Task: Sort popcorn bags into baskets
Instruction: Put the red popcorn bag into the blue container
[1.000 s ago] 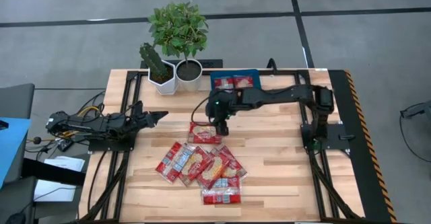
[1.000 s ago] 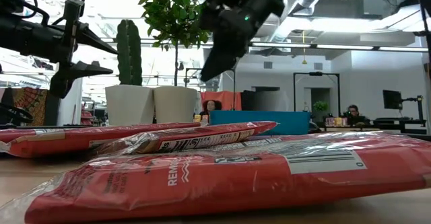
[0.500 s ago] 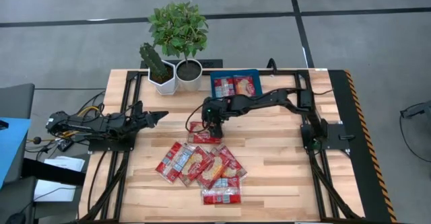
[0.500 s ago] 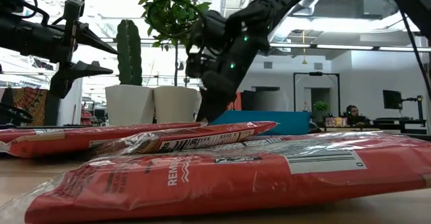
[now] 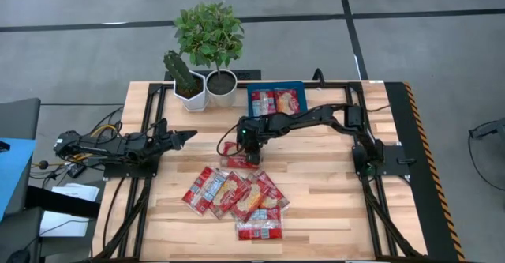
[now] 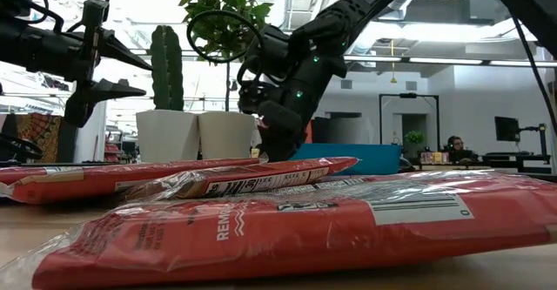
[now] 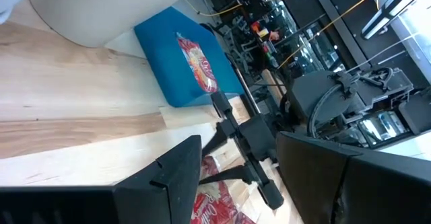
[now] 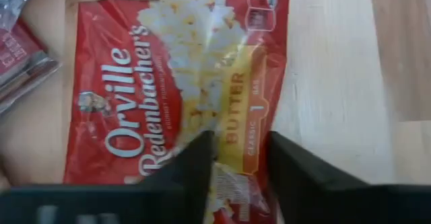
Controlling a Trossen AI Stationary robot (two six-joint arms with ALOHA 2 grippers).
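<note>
Right gripper (image 5: 252,154) now lower than half a second ago, down on lone popcorn bag (image 5: 237,156) mid-table, above the pile (image 5: 237,196); fingers (image 8: 195,173) narrowly parted over its edge, hold not confirmed. Bag flat, long axis roughly left-right. Left gripper (image 5: 188,137) parked open at left. Blue tray (image 5: 275,100) holds two bags. Wooden table (image 5: 331,200); potted plants (image 5: 207,54) behind.

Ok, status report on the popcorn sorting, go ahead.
Right claw open, down over lone popcorn bag. Left claw waiting, open. Blue tray holds two bags. Nothing blocking.
</note>
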